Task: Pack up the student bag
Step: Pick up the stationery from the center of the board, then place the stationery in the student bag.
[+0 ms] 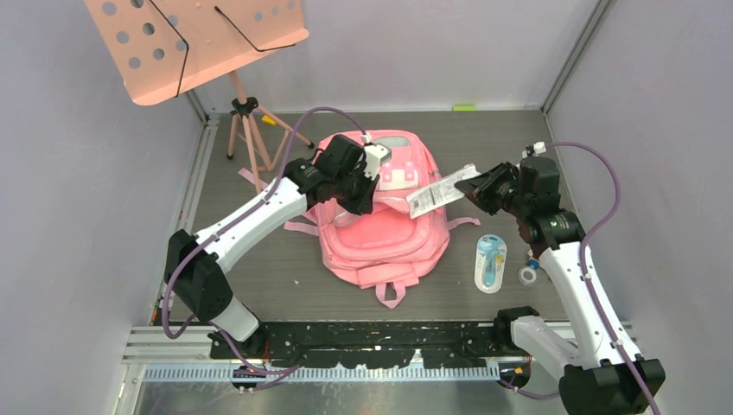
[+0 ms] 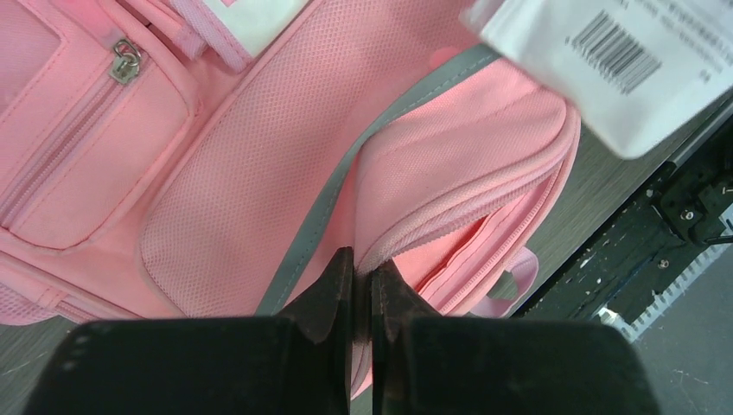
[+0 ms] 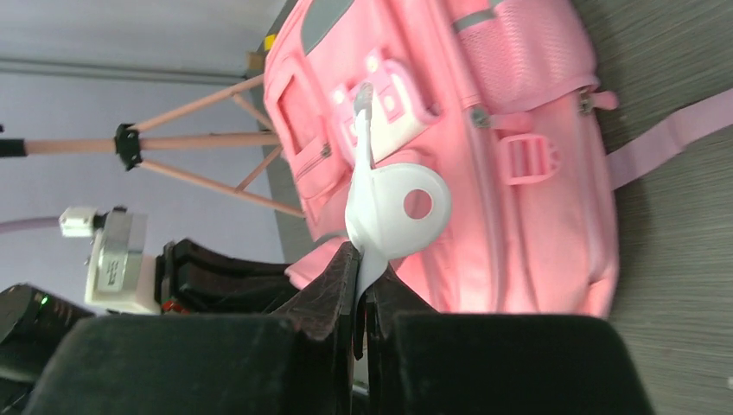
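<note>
The pink student bag (image 1: 380, 233) lies flat on the dark table, front pockets up. My left gripper (image 1: 363, 197) is shut on a fold of the bag's fabric by its zipped edge (image 2: 432, 229) and lifts it. My right gripper (image 1: 471, 186) is shut on a flat white packet with a barcode and a hang hole (image 1: 432, 197), holding it in the air over the bag's right side. The packet shows edge-on in the right wrist view (image 3: 389, 203) and at the top right of the left wrist view (image 2: 605, 60).
A salmon-pink perforated music stand (image 1: 194, 43) on a tripod stands at the back left. A blue-and-white blister pack (image 1: 490, 262) and a small tape roll (image 1: 527, 275) lie on the table right of the bag. A black rail (image 1: 380, 333) runs along the near edge.
</note>
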Controlling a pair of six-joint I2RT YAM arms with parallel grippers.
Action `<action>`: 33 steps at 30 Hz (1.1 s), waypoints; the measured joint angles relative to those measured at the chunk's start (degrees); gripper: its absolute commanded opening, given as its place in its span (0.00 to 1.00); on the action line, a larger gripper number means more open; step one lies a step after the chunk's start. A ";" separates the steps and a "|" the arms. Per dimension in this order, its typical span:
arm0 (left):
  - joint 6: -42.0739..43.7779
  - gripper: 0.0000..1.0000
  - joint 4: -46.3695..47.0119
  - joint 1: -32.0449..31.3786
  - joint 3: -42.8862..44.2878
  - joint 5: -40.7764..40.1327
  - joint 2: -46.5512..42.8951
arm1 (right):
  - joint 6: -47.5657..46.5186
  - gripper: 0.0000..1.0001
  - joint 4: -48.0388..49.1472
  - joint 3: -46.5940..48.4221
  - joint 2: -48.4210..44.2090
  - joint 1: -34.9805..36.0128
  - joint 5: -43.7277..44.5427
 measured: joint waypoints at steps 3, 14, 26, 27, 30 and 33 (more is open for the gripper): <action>-0.42 0.00 -0.02 0.15 0.20 -0.46 0.26 | 2.51 0.01 1.97 -0.33 -0.24 4.96 0.50; -4.22 0.00 -0.11 0.15 3.80 -3.32 3.23 | 3.87 0.01 -6.45 1.40 -6.40 9.60 5.22; -6.43 0.00 1.97 0.13 11.17 -2.82 10.10 | 4.02 0.01 -6.73 0.55 -9.90 13.00 1.11; -6.40 0.00 2.12 0.13 11.17 -2.60 10.10 | 4.13 0.01 -6.12 -0.42 -9.97 13.64 1.14; -6.36 0.00 2.27 0.15 11.17 -1.64 10.10 | 4.83 0.01 -5.16 -3.34 -9.86 15.28 1.36; -6.29 0.00 2.51 0.22 10.97 -0.31 10.08 | 6.78 0.01 -2.01 -7.54 -9.42 17.00 2.27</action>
